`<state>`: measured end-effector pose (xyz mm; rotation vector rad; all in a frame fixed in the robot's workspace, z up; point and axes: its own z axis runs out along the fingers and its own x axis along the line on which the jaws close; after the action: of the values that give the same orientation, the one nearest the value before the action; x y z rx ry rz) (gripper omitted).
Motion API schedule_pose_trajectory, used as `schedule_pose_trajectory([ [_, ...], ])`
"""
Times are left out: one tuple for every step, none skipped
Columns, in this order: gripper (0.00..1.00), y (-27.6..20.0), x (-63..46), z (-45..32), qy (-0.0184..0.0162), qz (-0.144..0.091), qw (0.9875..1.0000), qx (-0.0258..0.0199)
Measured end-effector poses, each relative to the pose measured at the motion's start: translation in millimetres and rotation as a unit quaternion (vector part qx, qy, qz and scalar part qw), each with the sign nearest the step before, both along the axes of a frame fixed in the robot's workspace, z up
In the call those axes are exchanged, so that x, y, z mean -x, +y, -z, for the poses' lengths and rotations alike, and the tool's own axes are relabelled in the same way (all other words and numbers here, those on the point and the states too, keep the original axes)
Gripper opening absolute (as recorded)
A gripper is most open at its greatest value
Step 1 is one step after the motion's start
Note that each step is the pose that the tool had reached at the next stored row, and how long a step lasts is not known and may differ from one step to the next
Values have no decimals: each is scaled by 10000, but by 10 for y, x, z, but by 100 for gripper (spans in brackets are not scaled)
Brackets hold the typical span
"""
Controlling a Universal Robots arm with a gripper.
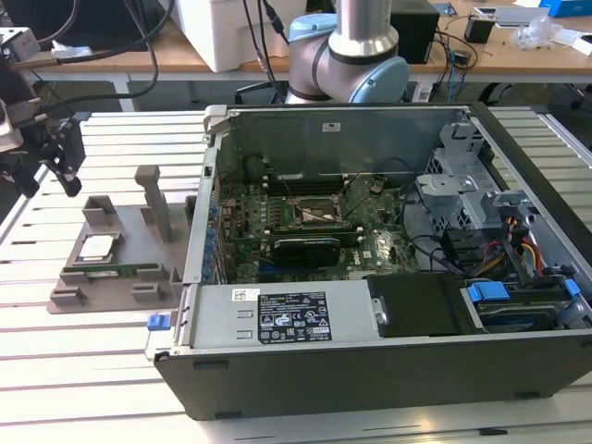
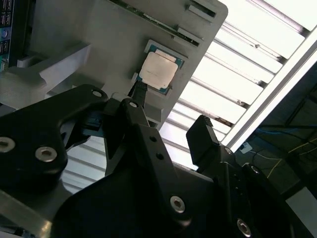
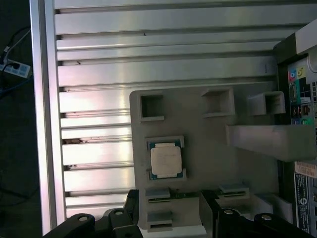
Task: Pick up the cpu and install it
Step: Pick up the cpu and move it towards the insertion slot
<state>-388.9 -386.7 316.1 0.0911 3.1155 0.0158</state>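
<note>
the gripper (image 1: pixel 46 178) is being held in the air at the exterior view's left, above the table (image 1: pixel 92 351) and over the left part of a grey tray (image 1: pixel 129 242). its jaws are being kept wide open, and nothing is being gripped between them; in the second wrist view the gripper (image 2: pixel 171 111) is being shown with clear space between the two black jaws, and in the first wrist view the gripper (image 3: pixel 168 201) is being shown the same way.

the cpu (image 1: pixel 97 247) is being carried flat in a shallow square seat of the tray, silver top up, well apart from the jaws. in both wrist views the cpu (image 2: pixel 157 70) (image 3: pixel 165 161) is being seen below and ahead of the jaws, untouched. a thin green stick (image 1: pixel 113 272) is being held on edge in slots just beside the cpu, on the side nearer the exterior camera. a grey post (image 1: pixel 153 199) is being shown upright on the tray, between the cpu and the case (image 1: pixel 370 370).

the case is being laid on its side, open, to the exterior view's right of the tray. inside it the board (image 1: pixel 370 245) is being exposed, with the socket (image 1: pixel 319 215) near its middle. the arm (image 1: pixel 356 46) is being seen behind the case.
</note>
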Motion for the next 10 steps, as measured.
schedule_pose_trajectory([
  [60, 0, -1, 9, 0, 0, 10000, 0],
  [60, 0, -2, 19, 0, 0, 10000, 1],
  [60, 1, -4, 35, 0, 0, 10000, 4],
  [60, 2, -7, 45, 1, 0, 10000, 6],
  [60, 3, -9, 57, 0, 0, 10000, 8],
  [60, 6, -13, 83, 0, -1, 10000, 15],
  [60, 9, -15, 103, 0, 0, 10000, 24],
  [60, 11, -15, 119, 0, 0, 10000, 36],
  [60, 13, -16, 143, 0, -6, 10000, 63],
  [60, 15, -21, 159, 0, -49, 9999, 104],
])
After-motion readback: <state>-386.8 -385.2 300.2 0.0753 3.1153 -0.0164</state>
